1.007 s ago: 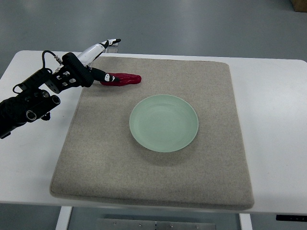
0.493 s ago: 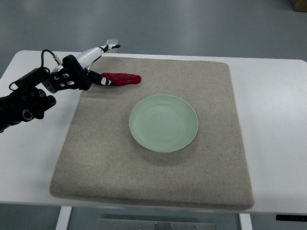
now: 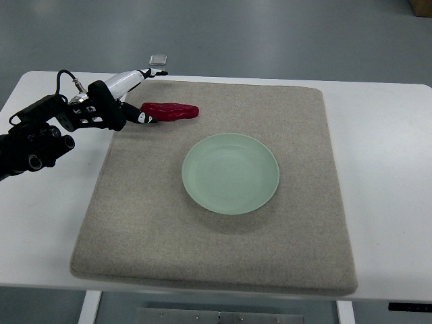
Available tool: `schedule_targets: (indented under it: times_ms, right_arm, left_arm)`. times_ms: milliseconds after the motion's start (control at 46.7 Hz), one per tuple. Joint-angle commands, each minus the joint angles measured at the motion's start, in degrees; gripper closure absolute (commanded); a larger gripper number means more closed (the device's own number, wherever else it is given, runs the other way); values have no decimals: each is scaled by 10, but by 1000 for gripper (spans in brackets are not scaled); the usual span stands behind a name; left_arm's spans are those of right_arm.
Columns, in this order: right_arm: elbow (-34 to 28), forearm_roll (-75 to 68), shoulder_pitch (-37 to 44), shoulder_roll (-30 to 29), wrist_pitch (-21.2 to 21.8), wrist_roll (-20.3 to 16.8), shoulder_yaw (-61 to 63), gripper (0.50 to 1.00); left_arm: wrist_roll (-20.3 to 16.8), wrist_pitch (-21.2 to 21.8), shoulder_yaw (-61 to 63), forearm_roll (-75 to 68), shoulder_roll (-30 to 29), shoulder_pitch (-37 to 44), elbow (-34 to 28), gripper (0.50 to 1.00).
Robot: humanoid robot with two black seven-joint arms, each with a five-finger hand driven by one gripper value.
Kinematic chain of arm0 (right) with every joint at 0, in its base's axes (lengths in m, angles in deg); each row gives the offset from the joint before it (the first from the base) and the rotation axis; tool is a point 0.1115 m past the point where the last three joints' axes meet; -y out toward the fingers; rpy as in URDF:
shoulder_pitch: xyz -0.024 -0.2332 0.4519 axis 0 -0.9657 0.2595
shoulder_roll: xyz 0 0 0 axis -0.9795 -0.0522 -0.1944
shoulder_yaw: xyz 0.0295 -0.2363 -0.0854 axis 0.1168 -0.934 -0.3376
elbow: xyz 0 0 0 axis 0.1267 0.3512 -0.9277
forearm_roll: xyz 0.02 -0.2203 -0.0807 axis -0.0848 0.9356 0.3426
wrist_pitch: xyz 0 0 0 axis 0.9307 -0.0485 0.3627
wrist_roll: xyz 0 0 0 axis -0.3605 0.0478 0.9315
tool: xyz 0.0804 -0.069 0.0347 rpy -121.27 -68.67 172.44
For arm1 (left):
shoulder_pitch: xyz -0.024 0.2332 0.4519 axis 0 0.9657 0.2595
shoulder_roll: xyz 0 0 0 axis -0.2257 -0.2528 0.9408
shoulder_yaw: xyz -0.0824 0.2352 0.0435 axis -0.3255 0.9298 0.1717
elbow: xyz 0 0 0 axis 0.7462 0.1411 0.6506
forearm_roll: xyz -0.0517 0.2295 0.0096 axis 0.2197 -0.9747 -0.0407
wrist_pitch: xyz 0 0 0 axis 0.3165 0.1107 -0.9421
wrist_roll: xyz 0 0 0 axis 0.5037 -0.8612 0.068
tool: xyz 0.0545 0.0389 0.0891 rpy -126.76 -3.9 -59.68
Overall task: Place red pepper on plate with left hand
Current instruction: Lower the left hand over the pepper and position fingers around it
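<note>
A dark red pepper (image 3: pixel 170 110) lies flat on the grey mat (image 3: pixel 216 256), near the mat's back left corner. My left hand (image 3: pixel 148 98) is just left of it, open, with one white finger stretched toward the table's back edge and the lower black fingertips (image 3: pixel 146 119) by the pepper's left end. I cannot tell whether they touch it. A pale green plate (image 3: pixel 230 173) sits empty in the middle of the mat, right of and nearer than the pepper. The right hand does not show.
The mat covers most of a white table (image 3: pixel 385 169). A small grey square object (image 3: pixel 158 59) sits at the table's back edge, just beyond the outstretched finger. The dark left arm (image 3: pixel 34 145) lies over the table's left side.
The left hand and arm have come down a little, with the hand still by the pepper. The pepper has stayed on the mat in nearly the same spot.
</note>
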Motion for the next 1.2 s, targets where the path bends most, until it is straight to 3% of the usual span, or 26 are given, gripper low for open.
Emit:
schedule_targets:
  times_ms: [0, 214, 707, 921, 1178]
  right_arm:
    - [0, 0, 1, 0, 0, 0, 0, 568]
    - [0, 0, 0, 0, 0, 0, 0, 568]
    - [0, 0, 1, 0, 0, 0, 0, 568]
    - [0, 0, 0, 0, 0, 0, 0, 568]
    - [0, 0, 1, 0, 0, 0, 0, 568]
  left_arm:
    - [0, 0, 1, 0, 2, -3, -3, 589]
    - [0, 2, 13, 0, 12, -8, -18, 634]
    - [0, 3, 43, -4, 36, -17, -47, 662]
    - [0, 8, 56, -4, 38, -20, -47, 709]
    - [0, 9, 58, -5, 45, -20, -47, 722]
